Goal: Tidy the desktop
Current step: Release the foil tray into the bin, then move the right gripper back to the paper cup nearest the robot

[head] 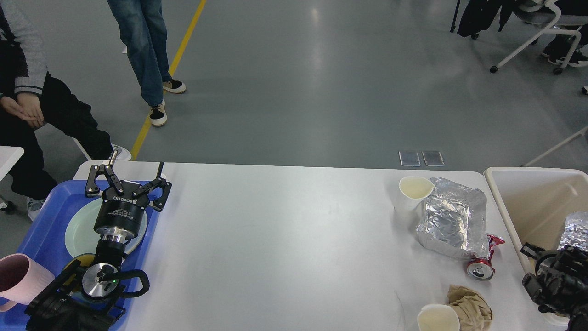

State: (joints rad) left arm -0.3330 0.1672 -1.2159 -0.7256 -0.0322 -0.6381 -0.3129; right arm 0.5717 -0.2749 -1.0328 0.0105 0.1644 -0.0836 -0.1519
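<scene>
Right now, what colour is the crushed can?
Red, with a silver top, seen in the head view.

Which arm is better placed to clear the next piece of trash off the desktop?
The right. Its pincer sits at the cream bin, next to the foil tray, crushed can and paper cups. The left pincer hovers over the blue tray across the desktop.

You've got a blue tray (43,220) w/ a pale plate (78,234) under the left gripper (127,177), pink mug (20,280) nearer you. By the right gripper (535,257): foil wad (452,220), crushed can (480,269), two paper cups (413,191) (436,318), brown napkin (471,307), cream bin (537,202).
</scene>
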